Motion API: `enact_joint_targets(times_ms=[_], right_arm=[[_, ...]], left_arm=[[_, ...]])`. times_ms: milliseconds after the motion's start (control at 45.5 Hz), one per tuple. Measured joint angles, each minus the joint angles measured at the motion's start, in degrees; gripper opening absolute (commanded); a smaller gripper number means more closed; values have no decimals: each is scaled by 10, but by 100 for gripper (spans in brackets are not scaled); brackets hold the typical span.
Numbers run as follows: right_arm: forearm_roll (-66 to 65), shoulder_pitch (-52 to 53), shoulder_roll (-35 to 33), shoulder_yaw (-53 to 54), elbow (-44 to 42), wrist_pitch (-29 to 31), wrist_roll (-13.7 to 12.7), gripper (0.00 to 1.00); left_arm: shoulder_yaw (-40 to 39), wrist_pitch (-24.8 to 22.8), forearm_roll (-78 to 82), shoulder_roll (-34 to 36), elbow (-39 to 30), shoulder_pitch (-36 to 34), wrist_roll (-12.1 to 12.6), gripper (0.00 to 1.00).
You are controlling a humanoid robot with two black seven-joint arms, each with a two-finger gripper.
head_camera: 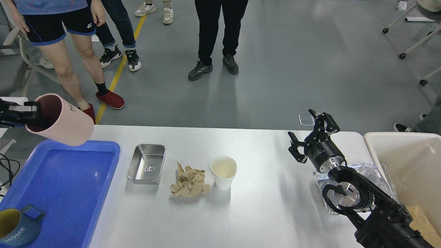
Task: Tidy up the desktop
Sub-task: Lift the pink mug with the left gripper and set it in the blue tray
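Desk (262, 213), white-grey, fills the lower frame, with a blue tray (65, 186) at its left end holding a dark blue mug (17, 227) in the near corner, and a beige bin (406, 162) at its right end. Mid-desk, left to right: steel pan (146, 168), crumpled brown paper (189, 182) just beside a white paper cup (224, 172); a clear foil-like container (372, 172) lies under the right arm. Left pincer (29, 115) grips the rim of a tilted pink cup (62, 120) over the tray's far edge; right pincer (311, 134) hangs above the desk, fingers spread wide, holding nothing.
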Motion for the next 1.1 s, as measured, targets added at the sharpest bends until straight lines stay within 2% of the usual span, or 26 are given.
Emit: enact_joint_targets(times_ms=[176,351,615,812,944,1098], right_arm=[[0,0,0,-1,0,0,0,100],[-1,-2,0,-2,-1,1,0,100],[-1,-3,0,-2,-1,1,0,100],[-1,-4,-2,-2,0,2,0,100],[-1,-4,-3,-2,0,2,0,100],[-1,-5,-3,-1,0,2,0,100]], left_arm=[[35,-12,0,52,8,15,-6,1],[104,8,0,55,50,19,-13,1],[198,108,0,3,75,27,-30,1],[208,153,6,-58,116,80,-32,4],[207,175,10,-95,148,135,-45,4],[204,200,15,-120,155,177,-50,4]])
